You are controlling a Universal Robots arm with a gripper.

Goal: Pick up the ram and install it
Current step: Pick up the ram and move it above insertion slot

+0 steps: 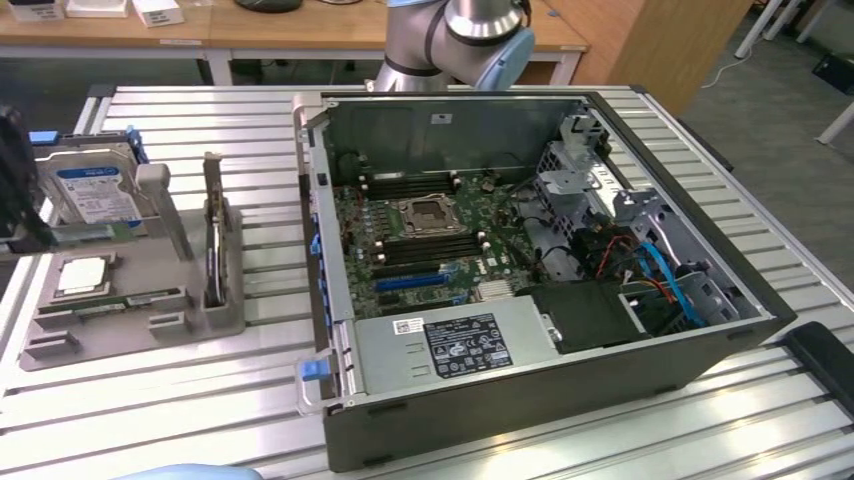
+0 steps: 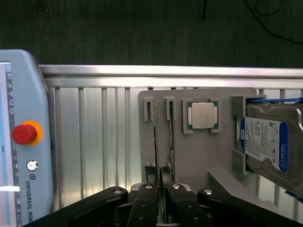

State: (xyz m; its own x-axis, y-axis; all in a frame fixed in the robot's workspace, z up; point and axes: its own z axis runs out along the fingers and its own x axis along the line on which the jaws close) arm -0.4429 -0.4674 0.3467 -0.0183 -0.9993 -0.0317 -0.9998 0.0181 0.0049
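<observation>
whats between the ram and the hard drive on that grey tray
The square silver cpu chip, seated in its own pocket of the tray, lies between the ram and the hard drive. The wrist view shows this.

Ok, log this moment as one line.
gripper: shut, holding a ram stick | other ram: on edge in gray holder, beside chip | computer case: open, ram not yet installed

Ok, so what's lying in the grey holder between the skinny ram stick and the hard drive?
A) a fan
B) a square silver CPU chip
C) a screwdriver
B: a square silver CPU chip sits in the grey holder, between the ram and the hard drive.
</observation>
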